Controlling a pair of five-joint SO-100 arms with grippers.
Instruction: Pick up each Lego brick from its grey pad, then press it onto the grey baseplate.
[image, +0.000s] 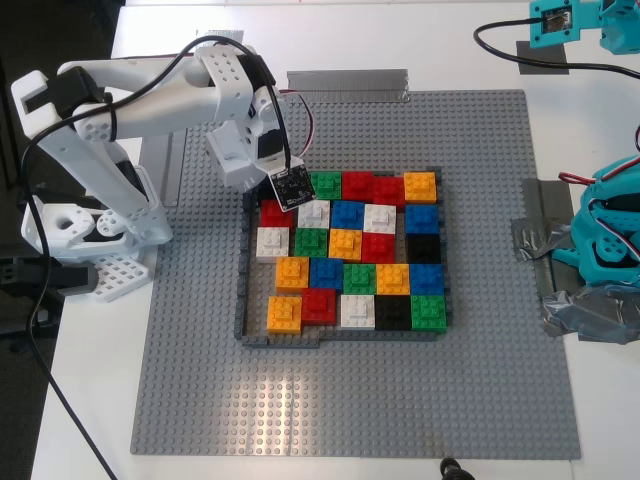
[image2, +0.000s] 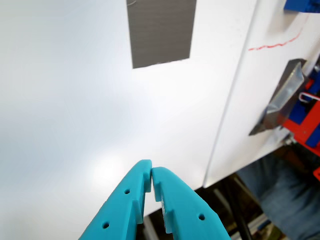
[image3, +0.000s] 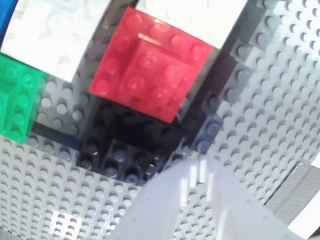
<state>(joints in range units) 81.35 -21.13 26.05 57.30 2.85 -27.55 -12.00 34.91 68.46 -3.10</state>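
The grey baseplate (image: 480, 400) fills the table's middle, with a dark-grey frame around a mosaic of coloured bricks. Several orange Lego bricks (image: 345, 243) sit in that mosaic. My second gripper (image: 258, 192), white, hovers low over the mosaic's far corner on the exterior view's left. Its fingertips (image3: 195, 172) look shut, with nothing in them, just beside a black brick (image3: 120, 150) and a red brick (image3: 150, 65) on the baseplate (image3: 270, 100). My first gripper (image2: 151, 172), teal, is shut and empty above the white table. It faces a bare grey pad (image2: 160, 30), which lies at the exterior view's top right (image: 543, 55).
A long grey tape strip (image: 347, 80) lies behind the baseplate. Crumpled tape (image: 580, 315) and the teal arm's base (image: 610, 235) stand at the exterior view's right, the white arm's base (image: 80, 250) at its left. A person's leg (image2: 280, 195) shows beyond the table edge.
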